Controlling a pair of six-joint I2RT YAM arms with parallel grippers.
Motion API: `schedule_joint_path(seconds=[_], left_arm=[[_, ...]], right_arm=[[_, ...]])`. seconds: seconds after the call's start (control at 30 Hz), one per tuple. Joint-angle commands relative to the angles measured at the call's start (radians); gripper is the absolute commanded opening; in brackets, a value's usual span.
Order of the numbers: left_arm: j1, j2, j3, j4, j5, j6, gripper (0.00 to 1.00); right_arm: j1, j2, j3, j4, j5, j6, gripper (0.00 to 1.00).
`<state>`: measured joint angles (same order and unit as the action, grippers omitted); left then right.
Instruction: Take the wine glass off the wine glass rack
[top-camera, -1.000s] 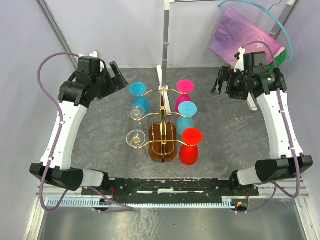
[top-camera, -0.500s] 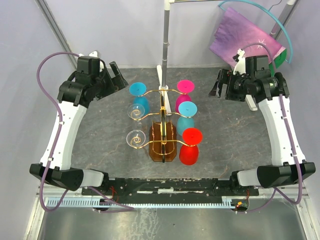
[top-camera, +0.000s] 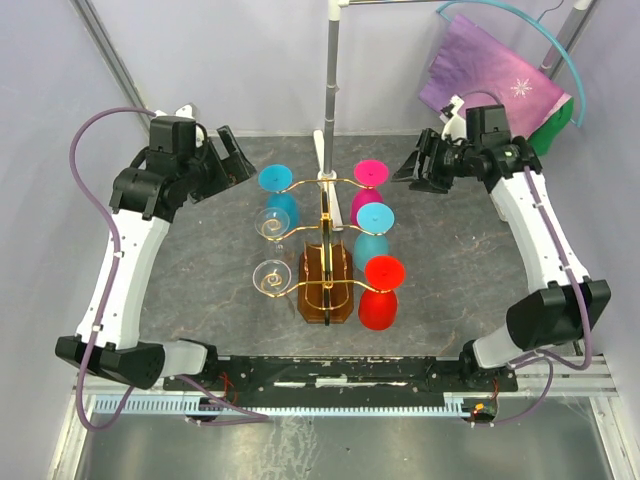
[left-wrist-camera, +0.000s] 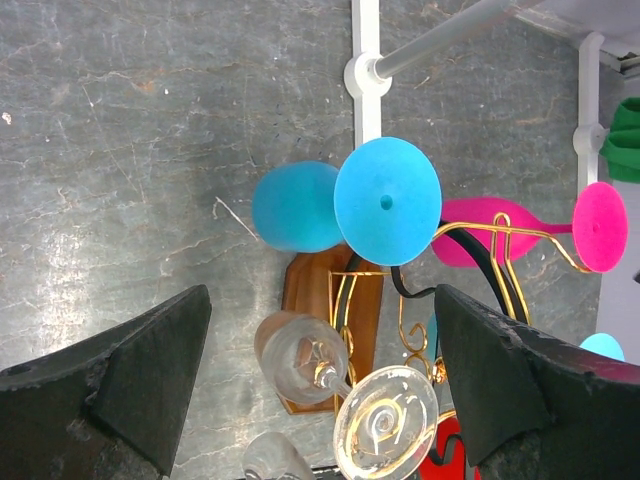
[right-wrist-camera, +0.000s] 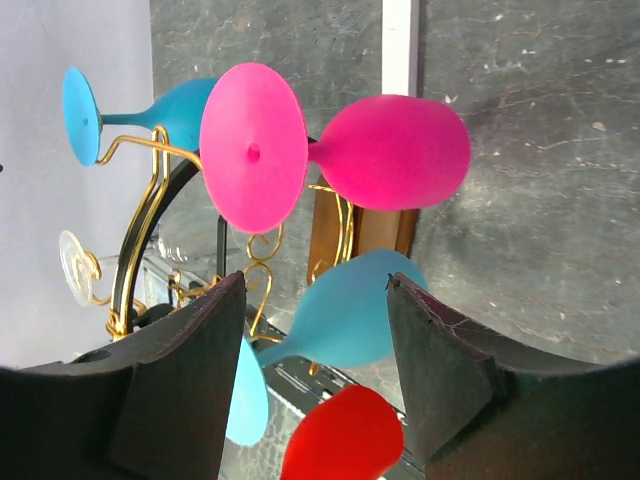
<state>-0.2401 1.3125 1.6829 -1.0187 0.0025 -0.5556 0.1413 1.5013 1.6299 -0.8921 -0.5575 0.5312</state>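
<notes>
Pink glass (right-wrist-camera: 390, 152) hangs inverted, foot caught in the rack's (top-camera: 325, 215) far right scrolls, so the right gripper (top-camera: 415, 172), part-open and empty, faces it side-on; left gripper (top-camera: 232, 152) gapes wide, empty, standing off.

The pink glass (right-wrist-camera: 390, 150) partly hides the wine glass rack (right-wrist-camera: 325, 240).

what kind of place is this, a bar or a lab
Most likely a robotics lab bench, not a bar: a left arm and right arm bolted to a black rail at a grey table, plain panels around it, and a wine glass rack as prop.
</notes>
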Motion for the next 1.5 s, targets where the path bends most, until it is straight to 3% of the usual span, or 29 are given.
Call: schedule_joint_path(seconds=[0.0, 0.33, 0.63, 0.9, 1.1, 1.47], left_arm=[[-0.003, -0.029, 0.008, 0.028, 0.031, -0.003, 0.99], [-0.002, -0.034, -0.008, 0.02, 0.024, 0.007, 0.99], [-0.002, -0.033, -0.012, 0.021, 0.02, 0.014, 0.99], [-0.002, -0.022, -0.009, 0.021, 0.025, 0.021, 0.99], [-0.002, -0.018, -0.014, 0.021, 0.022, 0.028, 0.99], [-0.002, -0.005, -0.01, 0.025, 0.03, 0.031, 0.99]], right_arm=[[0.03, 0.035, -0.001, 0.115, -0.045, 0.047, 0.67], [0.05, 0.116, 0.016, 0.192, -0.044, 0.082, 0.51], [0.058, 0.145, -0.021, 0.302, -0.082, 0.14, 0.45], [0.06, 0.146, -0.035, 0.366, -0.104, 0.172, 0.14], [0.06, 0.117, -0.06, 0.41, -0.103, 0.206, 0.01], [0.06, 0.102, -0.087, 0.485, -0.164, 0.319, 0.01]])
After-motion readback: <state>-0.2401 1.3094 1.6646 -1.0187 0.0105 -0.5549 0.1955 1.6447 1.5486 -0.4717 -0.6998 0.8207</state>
